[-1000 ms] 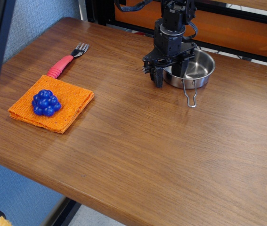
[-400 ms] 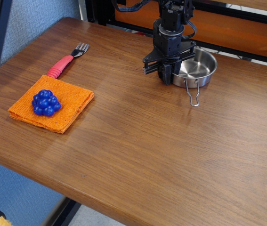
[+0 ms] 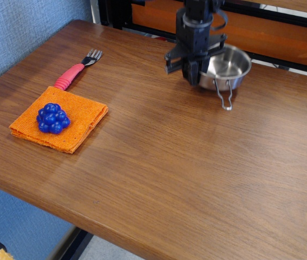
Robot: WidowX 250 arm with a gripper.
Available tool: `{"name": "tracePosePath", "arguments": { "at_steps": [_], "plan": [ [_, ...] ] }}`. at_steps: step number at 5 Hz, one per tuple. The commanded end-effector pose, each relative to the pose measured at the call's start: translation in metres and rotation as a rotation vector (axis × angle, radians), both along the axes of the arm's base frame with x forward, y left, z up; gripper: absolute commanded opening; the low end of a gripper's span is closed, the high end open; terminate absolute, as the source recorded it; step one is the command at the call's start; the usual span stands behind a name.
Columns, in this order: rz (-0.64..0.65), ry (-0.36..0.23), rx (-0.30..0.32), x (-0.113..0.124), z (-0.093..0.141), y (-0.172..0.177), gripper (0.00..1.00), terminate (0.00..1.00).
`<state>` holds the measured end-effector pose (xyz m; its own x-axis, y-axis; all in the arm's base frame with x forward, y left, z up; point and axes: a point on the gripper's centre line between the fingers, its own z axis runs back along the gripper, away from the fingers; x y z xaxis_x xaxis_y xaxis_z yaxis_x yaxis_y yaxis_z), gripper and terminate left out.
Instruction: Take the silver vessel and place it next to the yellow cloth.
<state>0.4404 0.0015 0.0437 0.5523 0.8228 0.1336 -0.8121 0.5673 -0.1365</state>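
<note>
The silver vessel (image 3: 228, 64), a shallow shiny steel pan with a thin wire loop handle pointing toward the front, is at the back right of the table. My gripper (image 3: 193, 77) is shut on the pan's left rim and holds it slightly above the wood. The yellow cloth (image 3: 83, 116), a folded orange square, lies flat at the front left, far from the pan.
A blue knobbly berry toy (image 3: 52, 118) sits on the cloth. A red-handled fork (image 3: 76, 70) lies just behind the cloth. A black and orange frame (image 3: 283, 32) runs along the table's back edge. The wooden table (image 3: 169, 162) has its front edge near the bottom.
The gripper's fingers closed on the pan's left rim. The gripper and pan then rose and shifted a little toward the back. The cloth, toy and fork have not moved.
</note>
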Motion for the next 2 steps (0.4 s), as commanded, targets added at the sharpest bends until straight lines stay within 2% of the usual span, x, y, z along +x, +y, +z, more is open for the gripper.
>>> {"name": "tracePosePath", "arguments": {
  "at_steps": [1,2],
  "plan": [
    [-0.017,-0.028,-0.013,-0.033,0.047,0.002,0.0,0.0],
    [0.015,0.025,-0.018,-0.072,0.043,0.01,0.0,0.0]
  ]
}}
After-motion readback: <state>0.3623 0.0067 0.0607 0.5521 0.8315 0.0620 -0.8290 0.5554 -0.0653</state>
